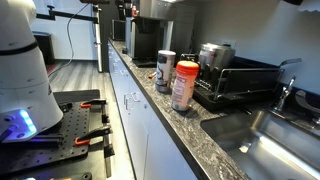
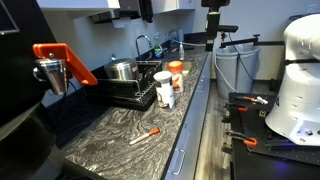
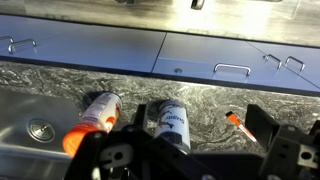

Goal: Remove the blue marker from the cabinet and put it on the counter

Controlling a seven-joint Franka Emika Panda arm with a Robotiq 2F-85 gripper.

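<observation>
Marker (image 3: 236,122) outside gripper (image 3: 198,125): black jaws spread wide, gripping nothing, above dark speckled polished stone counter (image 3: 215,95). Slim stick, orange-tipped, flat on the stone near its straight front edge. Farther along, upright cylindrical orange-lidded canister (image 3: 95,115) beside dark-labelled canister (image 3: 172,122), close to steel sink (image 3: 30,130). Beyond, flat blue-grey drawer fronts (image 3: 100,50) with bent metal handles.

Bright, even indoor light; all three pictures are small and soft. Pale glare streaks the dark speckled polished stone surface (image 2: 115,125) in both exterior views. In the wrist view, the black fingers (image 3: 275,150) at the bottom are blurred and shadowed.
</observation>
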